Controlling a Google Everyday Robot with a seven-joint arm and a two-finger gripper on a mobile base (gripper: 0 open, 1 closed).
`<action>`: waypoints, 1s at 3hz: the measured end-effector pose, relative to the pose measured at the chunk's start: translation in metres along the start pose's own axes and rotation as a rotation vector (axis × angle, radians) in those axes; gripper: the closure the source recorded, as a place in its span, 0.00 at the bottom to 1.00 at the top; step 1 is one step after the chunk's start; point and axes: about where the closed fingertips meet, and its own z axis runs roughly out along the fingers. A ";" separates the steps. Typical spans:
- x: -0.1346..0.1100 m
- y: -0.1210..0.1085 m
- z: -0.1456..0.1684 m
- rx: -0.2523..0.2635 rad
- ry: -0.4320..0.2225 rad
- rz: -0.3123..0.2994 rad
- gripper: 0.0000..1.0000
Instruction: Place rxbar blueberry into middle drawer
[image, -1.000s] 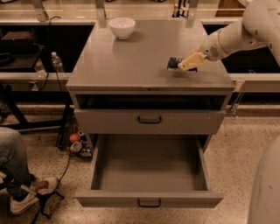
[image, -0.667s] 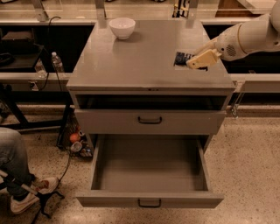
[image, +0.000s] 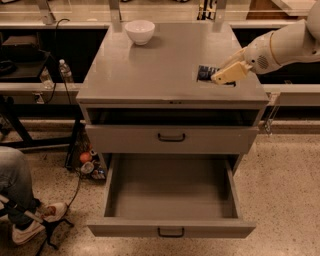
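Note:
The rxbar blueberry (image: 205, 73), a dark blue flat bar, is at the right side of the grey cabinet's top (image: 160, 65). My gripper (image: 223, 76) reaches in from the right on a white arm and is shut on the bar's right end, holding it clear of the surface. The middle drawer (image: 171, 230), the cabinet's lowest one, is pulled fully open below, and its inside is bare. The matching drawer above it (image: 171, 138) is closed.
A white bowl (image: 139, 31) stands at the back left of the cabinet top. A dark open slot (image: 170, 117) runs under the top. A seated person's leg and shoe (image: 22, 220) are at the bottom left. A water bottle (image: 65, 71) and floor clutter (image: 87, 162) are left of the cabinet.
My gripper and the bar have shifted a little to the right over the cabinet top, then dipped slightly. The drawers and bowl have not moved.

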 end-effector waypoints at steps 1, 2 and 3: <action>0.017 0.036 -0.001 -0.075 0.032 -0.014 1.00; 0.046 0.076 0.003 -0.146 0.043 0.014 1.00; 0.095 0.119 0.024 -0.214 0.105 0.077 1.00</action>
